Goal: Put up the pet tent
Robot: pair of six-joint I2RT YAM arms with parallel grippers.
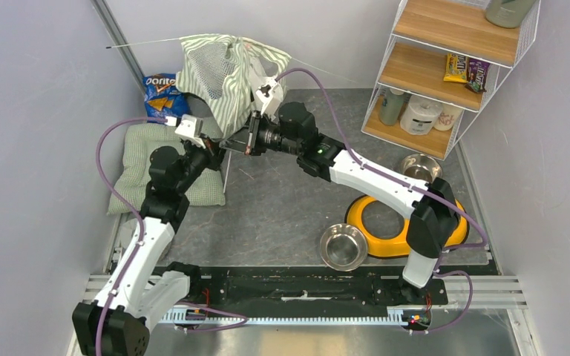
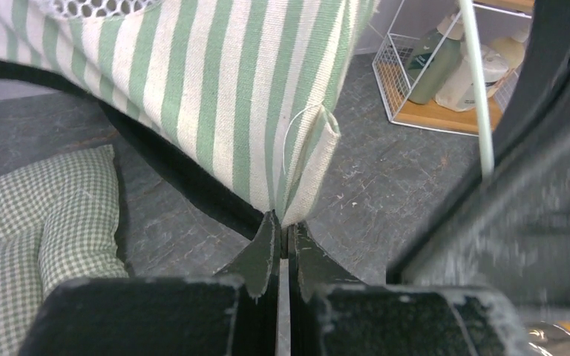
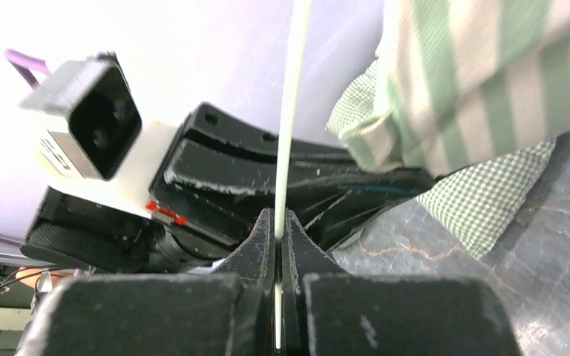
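The pet tent (image 1: 226, 70) hangs crumpled at the upper centre, not yet standing. The left arm (image 1: 167, 167) has its jaws clamped on the fabric corner (image 2: 308, 178), and the right arm (image 1: 364, 174) has its jaws clamped on a thin pole (image 3: 289, 111). I think most of the work is left.

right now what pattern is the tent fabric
Pet tent: green-and-white stripes, best in the left wrist view.

Matt cloth pet tent (image 1: 226, 70), glossy metal bowl (image 1: 343, 246)
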